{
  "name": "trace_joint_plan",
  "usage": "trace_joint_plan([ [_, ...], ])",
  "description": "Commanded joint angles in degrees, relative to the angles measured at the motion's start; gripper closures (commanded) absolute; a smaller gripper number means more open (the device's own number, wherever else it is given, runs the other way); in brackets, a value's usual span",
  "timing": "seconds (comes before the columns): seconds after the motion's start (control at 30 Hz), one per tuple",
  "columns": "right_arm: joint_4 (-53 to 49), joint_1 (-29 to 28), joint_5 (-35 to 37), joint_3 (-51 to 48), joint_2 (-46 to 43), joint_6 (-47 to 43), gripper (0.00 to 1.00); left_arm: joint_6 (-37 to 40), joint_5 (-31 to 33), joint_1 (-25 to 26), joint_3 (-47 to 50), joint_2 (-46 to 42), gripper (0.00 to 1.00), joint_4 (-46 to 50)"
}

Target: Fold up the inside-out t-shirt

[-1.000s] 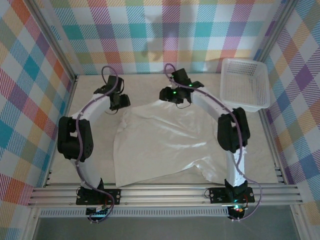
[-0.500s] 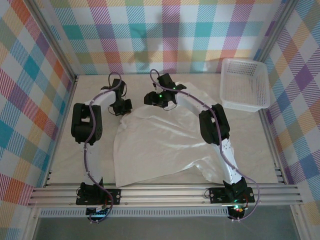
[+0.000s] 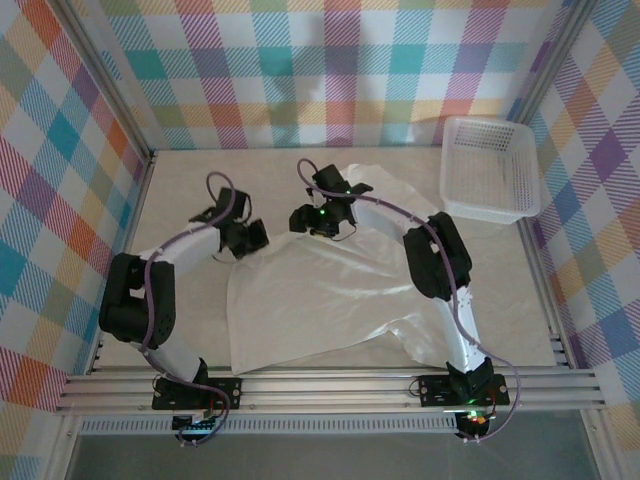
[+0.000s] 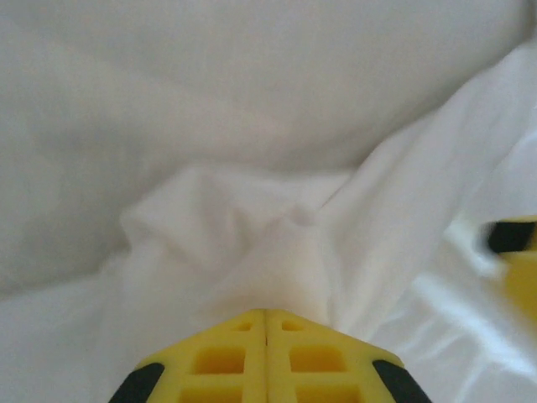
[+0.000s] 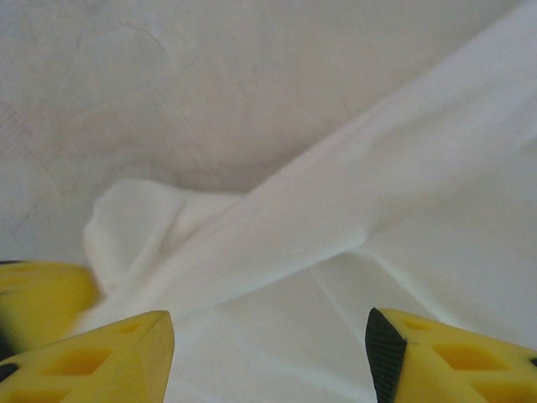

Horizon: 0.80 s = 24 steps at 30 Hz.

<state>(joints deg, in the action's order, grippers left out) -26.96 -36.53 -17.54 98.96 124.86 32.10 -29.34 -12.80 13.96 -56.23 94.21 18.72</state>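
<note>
The inside-out t-shirt [image 3: 320, 290] lies spread as plain white cloth across the middle of the table, with one flap reaching back toward the far wall. My left gripper [image 3: 247, 238] sits at the shirt's far left corner. In the left wrist view its yellow fingers [image 4: 266, 317] are pressed together, and bunched cloth [image 4: 252, 227] lies below their empty tips. My right gripper [image 3: 310, 220] hovers just to its right over the far edge. Its jaws [image 5: 268, 344] stand wide apart above a raised fold [image 5: 336, 210], with nothing between them.
A white mesh basket [image 3: 490, 170] stands at the far right corner. Bare beige tabletop [image 3: 180, 190] surrounds the shirt, and checked walls close in the back and sides. The two grippers are close together; a finger of the right one [image 4: 513, 239] shows at the edge of the left wrist view.
The left gripper has come nearer and closed empty above the shirt's far left corner. The right gripper has slid left and nearer along the far edge, jaws opening a little wider.
</note>
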Motion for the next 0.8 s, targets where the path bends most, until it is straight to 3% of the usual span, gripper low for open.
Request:
trace_joint_plan([
  [0.0, 2.0, 0.3, 0.0, -4.5, -5.9, -0.8, 0.37, -4.8, 3.0, 0.8, 6.3, -3.9, 0.88, -6.7],
  [0.13, 7.5, -0.7, -4.6, -7.8, -6.1, 4.0, 0.32, -2.7, 5.8, 0.8, 7.1, -8.9, 0.79, -5.7],
  [0.33, 9.9, -3.2, -1.2, -2.3, 2.4, 9.9, 0.28, -3.5, 5.2, 0.4, 5.9, -8.2, 0.66, -4.4],
  [0.5, 8.6, -3.2, 0.8, 2.6, 6.5, 11.4, 0.52, -4.1, 2.6, 0.2, 4.2, -3.2, 0.46, -1.0],
  [0.57, 7.4, -3.2, 0.9, 3.2, 6.9, 11.2, 0.60, -4.6, 1.9, 0.2, 4.4, -1.9, 0.45, -1.5],
  [0.63, 6.7, -3.2, 1.6, 2.9, 6.8, 11.1, 0.71, -5.5, 1.3, 0.2, 5.0, -1.7, 0.54, -3.3],
  [0.7, 6.7, -3.2, 2.4, 2.1, 6.4, 11.3, 0.80, -6.2, 0.6, 0.2, 5.1, -1.8, 0.73, -5.7],
  [0.77, 6.7, -3.1, 3.1, 1.7, 6.2, 11.3, 0.86, -6.1, 0.6, 0.2, 4.2, -1.9, 0.85, -5.4],
])
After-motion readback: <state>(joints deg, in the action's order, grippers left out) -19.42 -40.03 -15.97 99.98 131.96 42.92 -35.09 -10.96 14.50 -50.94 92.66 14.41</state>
